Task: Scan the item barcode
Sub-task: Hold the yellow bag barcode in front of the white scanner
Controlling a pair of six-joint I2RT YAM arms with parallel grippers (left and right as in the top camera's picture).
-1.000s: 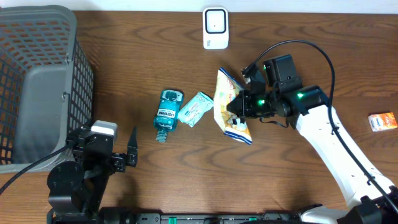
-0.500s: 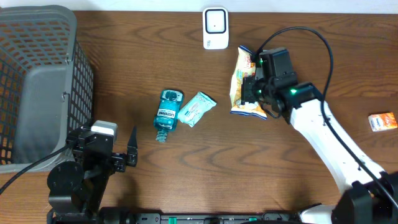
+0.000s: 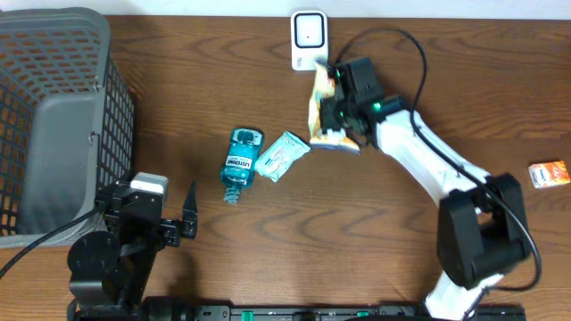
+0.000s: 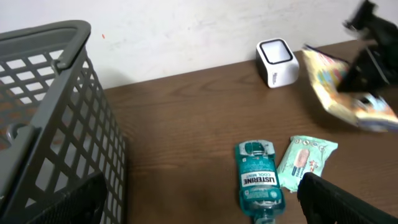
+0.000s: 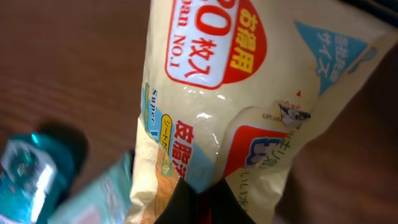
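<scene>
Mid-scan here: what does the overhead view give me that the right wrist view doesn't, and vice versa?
Only overhead: the white scanner, the grey basket at the left, and a small orange box at the far right. Only right wrist: the print on the yellow bag up close, including a red badge with Japanese characters. Both: the yellow bag held in the shut right gripper, the teal mouthwash bottle and the pale green wipes pack, the last two blurred in the wrist view.
</scene>
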